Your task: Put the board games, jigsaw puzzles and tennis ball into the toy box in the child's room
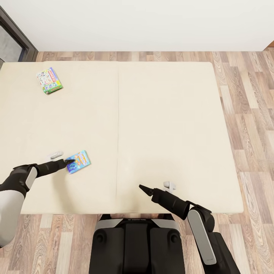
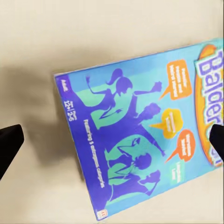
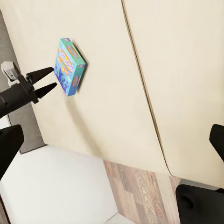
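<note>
Nearest the camera in the head view sits the robot's dark trunk [image 1: 137,243], at the foot edge of the bed [image 1: 167,125]. The right arm reaches over the near part of the beige mattress, and the right end effector [image 1: 143,188] hangs above bare mattress with nothing between its fingers; in that view the fingers come to one narrow tip, while the right wrist view shows the two dark fingertips [image 3: 9,144] at opposite edges of the picture, so it stands released and wide.

A little farther in, on the left half of the mattress, the left end effector [image 1: 69,161] hovers at the near-left edge of the blue Balderdash game box [image 1: 78,161]. In the left wrist view the box [image 2: 140,135] lies flat between the two spread fingertips [image 2: 9,142], its cover printed with purple and teal figures and orange speech bubbles; whether the fingers touch it cannot be told. The right wrist view shows the left end effector [image 3: 44,81] with its fingers parted, just beside the box [image 3: 69,66]. So the left one is released too, gripping nothing.

A seam runs down the middle of the mattress. Well beyond, near the far-left corner of the bed, lies the green-and-white Monopoly game box [image 1: 49,80], flat and apart from everything else. Past the bed come the wood-plank floor [image 1: 247,87], the white wall [image 1: 144,23] and a dark window frame [image 1: 17,34] at the far left.
</note>
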You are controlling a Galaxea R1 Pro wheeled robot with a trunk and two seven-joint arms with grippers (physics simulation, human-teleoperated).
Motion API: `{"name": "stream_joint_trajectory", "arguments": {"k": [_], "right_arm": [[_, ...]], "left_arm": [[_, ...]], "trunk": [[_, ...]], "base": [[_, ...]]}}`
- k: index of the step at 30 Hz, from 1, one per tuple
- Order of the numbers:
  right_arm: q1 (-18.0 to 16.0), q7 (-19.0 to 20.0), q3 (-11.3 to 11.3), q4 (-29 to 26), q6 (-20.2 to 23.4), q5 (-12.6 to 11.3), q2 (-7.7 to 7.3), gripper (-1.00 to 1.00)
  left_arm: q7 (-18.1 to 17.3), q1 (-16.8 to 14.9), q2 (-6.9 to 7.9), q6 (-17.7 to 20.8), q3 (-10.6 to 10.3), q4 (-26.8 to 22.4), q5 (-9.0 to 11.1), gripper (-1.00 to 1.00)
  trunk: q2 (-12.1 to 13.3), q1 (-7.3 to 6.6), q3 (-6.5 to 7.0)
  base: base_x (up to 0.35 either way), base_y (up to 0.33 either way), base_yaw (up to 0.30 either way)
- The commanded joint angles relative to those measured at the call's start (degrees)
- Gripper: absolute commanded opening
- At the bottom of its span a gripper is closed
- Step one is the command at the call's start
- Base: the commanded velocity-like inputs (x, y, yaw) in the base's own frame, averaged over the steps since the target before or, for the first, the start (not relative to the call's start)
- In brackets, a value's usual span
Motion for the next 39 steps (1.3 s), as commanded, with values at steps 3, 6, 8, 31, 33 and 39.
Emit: {"name": "stream_joint_trajectory", "arguments": {"k": [3,6,8,31,33,39], "right_arm": [[0.0,0.2,-0.1,0.0,0.3,0.1,0.03,1.0],[0.0,0.2,-0.1,0.0,0.3,0.2,0.03,1.0],[0.0,0.2,-0.1,0.0,0.3,0.2,0.03,1.0],[0.0,0.3,-0.1,0.0,0.3,0.2,0.03,1.0],[0.0,0.2,-0.1,0.0,0.3,0.2,0.03,1.0],[0.0,0.2,-0.1,0.0,0.3,0.2,0.01,1.0]], "left_arm": [[-2.4,0.0,-0.05,0.7,0.3,0.0,-0.3,1.0],[-3.6,0.0,-0.05,0.9,0.3,0.0,-0.3,1.0],[-3.9,0.0,-0.05,0.9,0.3,0.0,-0.3,1.0],[-4.3,0.0,-0.05,0.9,0.2,0.0,-0.4,1.0],[-4.3,0.0,-0.04,0.9,0.2,0.0,-0.4,1.0],[-4.4,0.0,-0.04,0.8,0.2,0.0,-0.4,1.0]], "trunk": [[-0.1,0.03,-0.05],[-0.1,0.03,-0.05],[-0.1,0.03,-0.05],[-0.1,0.03,-0.05],[-0.1,0.03,-0.05],[-0.1,0.03,-0.05]], "base": [[0.0,0.0,0.0],[0.0,-0.014,0.0],[0.0,-0.084,0.0],[0.0,-0.069,0.0],[0.0,-0.087,0.0],[0.0,-0.018,0.0]]}}
